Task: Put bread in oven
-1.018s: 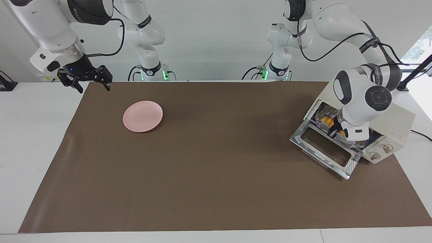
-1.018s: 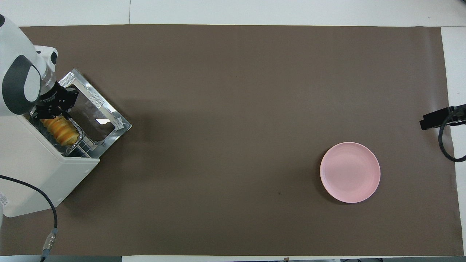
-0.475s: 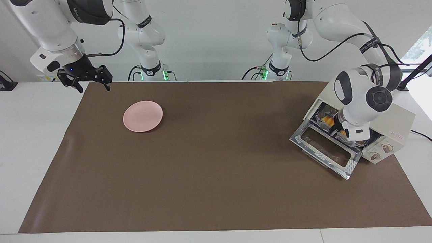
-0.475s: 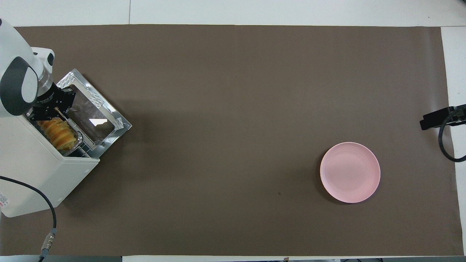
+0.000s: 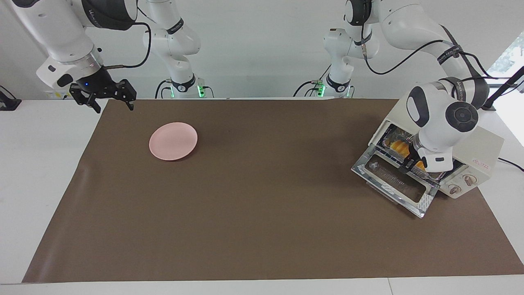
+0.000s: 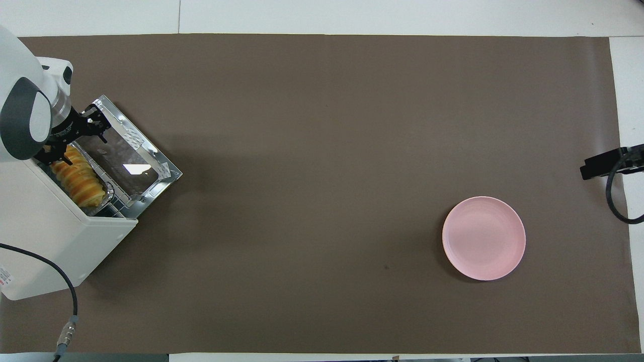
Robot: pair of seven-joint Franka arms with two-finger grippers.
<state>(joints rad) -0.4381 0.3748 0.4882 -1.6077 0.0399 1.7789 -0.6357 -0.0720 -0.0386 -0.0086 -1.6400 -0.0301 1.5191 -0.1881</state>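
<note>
Left gripper (image 6: 75, 134) half hidden at cream-white boxy oven (image 6: 55, 236) mouth, frame left edge, fingers apart, empty. Ridged yellow-orange bread (image 6: 78, 176) in silver foil tray (image 6: 106, 190) inside. Right gripper (image 5: 107, 98) waiting upper left, fingers apart.

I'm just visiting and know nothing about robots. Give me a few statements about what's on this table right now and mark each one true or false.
1. The bread lies inside the oven. True.
2. The oven door is closed. False: it hangs open, dropped down in front of the oven.
3. The pink plate has bread on it. False: it carries nothing.
4. The left gripper is at the oven's mouth, over the bread's end. True.
5. The right gripper is holding the plate. False: it hangs open in the air, apart from the plate, waiting.
</note>
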